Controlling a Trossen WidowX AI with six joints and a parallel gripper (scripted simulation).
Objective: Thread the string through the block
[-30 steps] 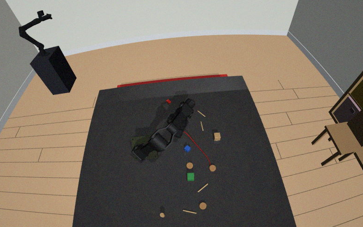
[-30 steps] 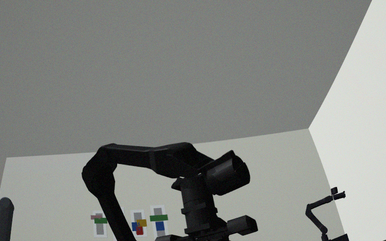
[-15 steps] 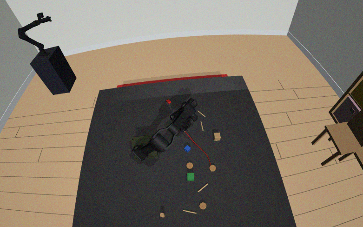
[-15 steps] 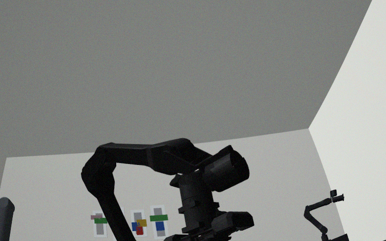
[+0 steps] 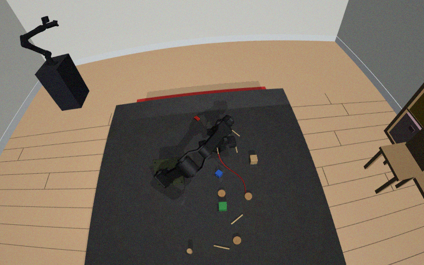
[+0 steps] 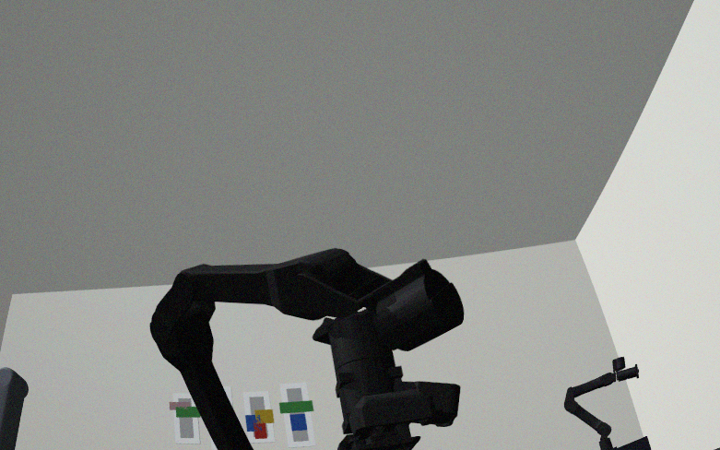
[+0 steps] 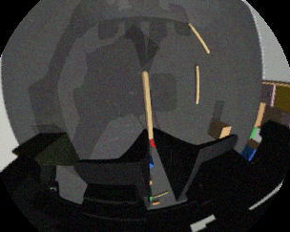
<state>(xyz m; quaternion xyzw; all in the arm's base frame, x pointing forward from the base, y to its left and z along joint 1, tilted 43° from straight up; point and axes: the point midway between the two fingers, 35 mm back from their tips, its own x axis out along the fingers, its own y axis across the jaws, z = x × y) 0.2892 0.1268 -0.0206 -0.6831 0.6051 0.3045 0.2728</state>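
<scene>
My gripper (image 7: 149, 131) is shut on the thin wooden stick (image 7: 146, 103), which points forward from the fingertips above the table. The red string (image 5: 231, 171) (image 7: 153, 143) runs from the stick's held end in a curve to the round wooden button (image 5: 247, 196). In the top view only a short end of the stick (image 5: 217, 151) shows beside my arm (image 5: 207, 146), which hides the fingers. The wooden block (image 5: 253, 159) (image 7: 220, 130) stands on the table to the right of the gripper, apart from the stick. Its hole does not show.
Loose sticks (image 5: 235, 132) (image 5: 236, 219) (image 5: 221, 246) lie on the dark table (image 5: 134, 210). A blue cube (image 5: 219, 173), a green cube (image 5: 222, 206), a small red piece (image 5: 196, 118) and loose round buttons (image 5: 221, 193) (image 5: 236, 239) (image 5: 189, 250) are scattered about.
</scene>
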